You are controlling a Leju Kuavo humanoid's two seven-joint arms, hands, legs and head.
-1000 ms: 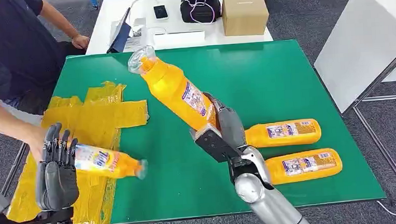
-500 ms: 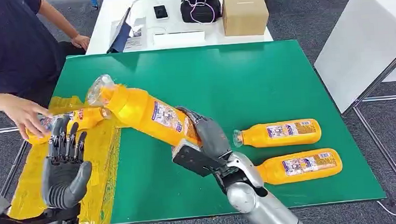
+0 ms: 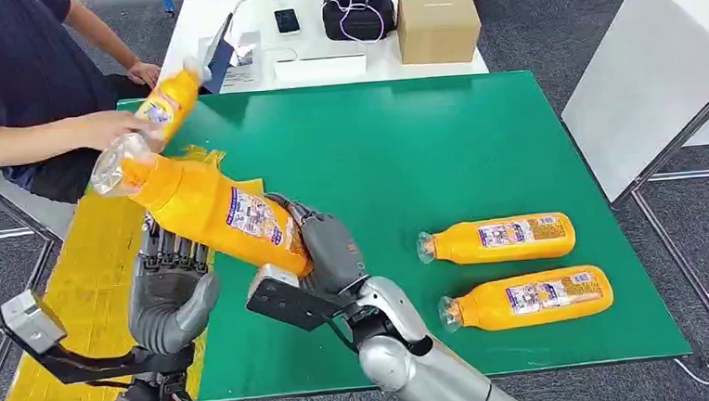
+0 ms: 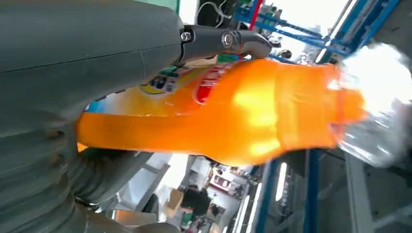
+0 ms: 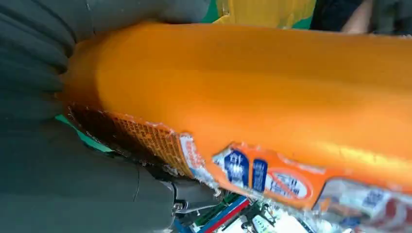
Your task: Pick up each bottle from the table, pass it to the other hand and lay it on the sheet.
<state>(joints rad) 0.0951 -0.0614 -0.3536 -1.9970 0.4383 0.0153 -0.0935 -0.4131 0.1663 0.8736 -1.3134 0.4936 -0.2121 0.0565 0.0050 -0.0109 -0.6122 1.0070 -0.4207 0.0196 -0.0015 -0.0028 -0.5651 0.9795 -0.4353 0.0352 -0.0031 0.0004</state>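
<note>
**Handover over the sheet's edge**

While the right hand [image 3: 321, 251] grasps the base of the orange plastic bottle with the clear cap [image 3: 204, 208], the left hand [image 3: 172, 291] sits just under its middle, fingers spread, grasping nothing yet. The bottle tilts in the air above the green bench [image 3: 441, 149], beside the crumpled yellow sheet [image 3: 86, 282]. It looks full (so probably heavy), smooth and slippery; the labelled waist seems the safest hold.
</note>
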